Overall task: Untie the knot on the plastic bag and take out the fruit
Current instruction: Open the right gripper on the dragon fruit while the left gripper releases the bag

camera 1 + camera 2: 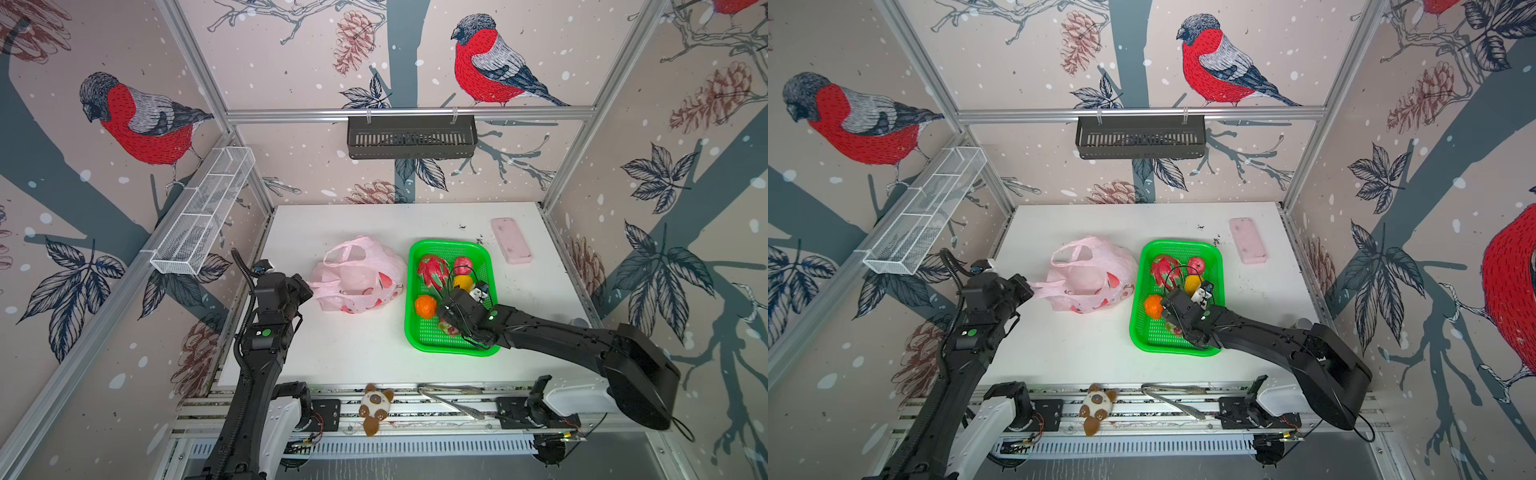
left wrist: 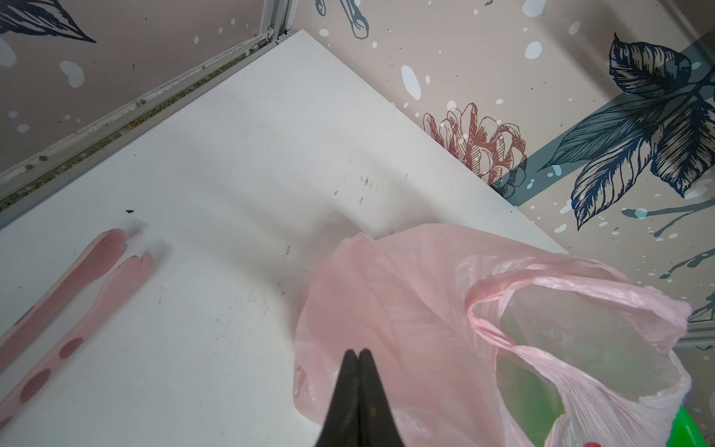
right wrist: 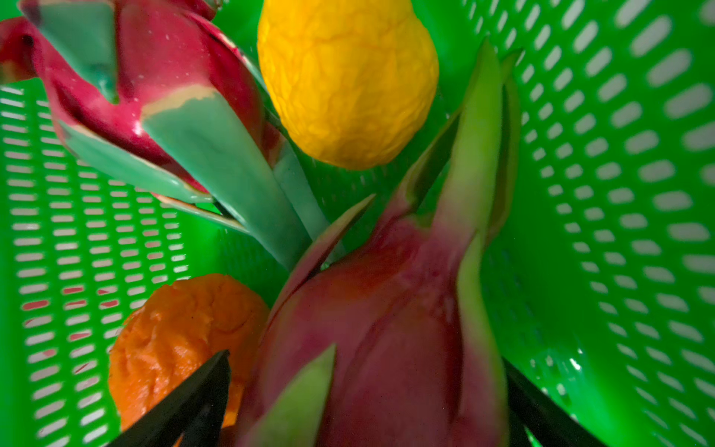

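The pale pink plastic bag (image 1: pixel 357 278) lies slack left of centre on the white table, its loop handles gaping open (image 2: pixel 580 329). The knot is not in view. My left gripper (image 1: pixel 309 289) (image 2: pixel 358 352) is shut on a stretched strip of the bag's left side. A green basket (image 1: pixel 453 351) holds the fruit: a dragon fruit (image 1: pixel 432 270), a red one (image 1: pixel 462 265), a yellow one (image 3: pixel 348 81) and an orange one (image 1: pixel 425 306). My right gripper (image 3: pixel 367 360) stands open low in the basket, its jaws either side of a second dragon fruit (image 3: pixel 387 329).
A flat pink slab (image 1: pixel 511 241) lies at the back right of the table. On the front rail sit a plush toy (image 1: pixel 376 407) and metal tongs (image 1: pixel 453 399). A black basket (image 1: pixel 411 137) hangs on the back wall, a white wire shelf (image 1: pixel 203 212) on the left.
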